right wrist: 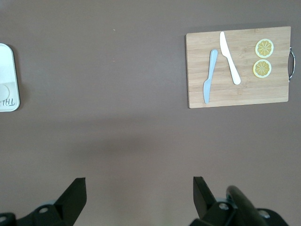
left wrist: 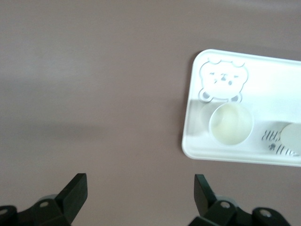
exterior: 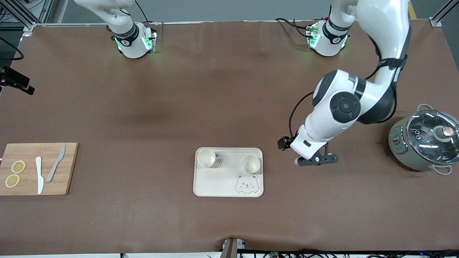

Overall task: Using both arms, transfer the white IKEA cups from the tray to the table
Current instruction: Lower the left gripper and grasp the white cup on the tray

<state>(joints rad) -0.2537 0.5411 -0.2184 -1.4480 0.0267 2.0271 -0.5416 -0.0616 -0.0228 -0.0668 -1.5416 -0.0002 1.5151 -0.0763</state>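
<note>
The wooden cutting board [exterior: 37, 168] lies at the right arm's end of the counter [exterior: 143, 118], a flat pale-grained rectangle. It carries two ribbed yellow lemon slices [exterior: 15, 173], a smooth white plastic knife [exterior: 39, 175] and a grey one [exterior: 55, 163].

The right gripper [right wrist: 139, 200] hangs high over bare brown cloth between the board and the tray, its black fingers spread wide and empty. In the front view only that arm's base, shoulder and black gripper show.

The tray [exterior: 222, 186] sits in the middle of the counter: a glossy cream rounded rectangle with a raised rim and a grey bear face drawn in one corner. Both white IKEA cups are on it, along the edge farther from the front camera. One cup [exterior: 206, 158] stands toward the right arm's end, the other cup [exterior: 250, 164] toward the left arm's end, just above the bear. They are small, matte, tapered and handleless, with open round rims.

The left gripper [exterior: 315, 160] hovers over the cloth just beside the tray, released and holding nothing.

A grey-green pot [exterior: 423, 143] with a shiny glass lid stands at the left arm's end.

This looks like the approach step, no cup lifted yet. The next move likely calls for the left gripper to shift over the nearer cup, centre its fingers across the rim, and descend.
</note>
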